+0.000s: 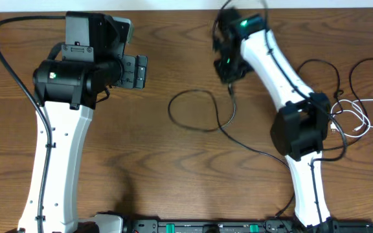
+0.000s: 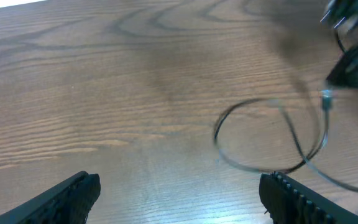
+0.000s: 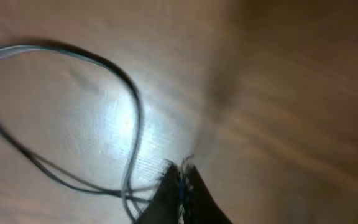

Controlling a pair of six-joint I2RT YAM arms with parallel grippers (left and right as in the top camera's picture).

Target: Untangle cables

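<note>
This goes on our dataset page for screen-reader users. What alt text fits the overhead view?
Above a wooden table, the right gripper is shut on the end of a black cable that loops at mid-table, and the left gripper hangs open and empty. A white cable and more black cables lie tangled beside the right arm.

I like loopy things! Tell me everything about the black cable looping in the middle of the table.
The black cable is a thin, bendy cord that looks rubbery. It lies on the wooden table, curls into one loop that crosses itself, then trails off toward the right arm. One end, with a small plug, rises to the shut right gripper, which seems to pinch it.
</note>
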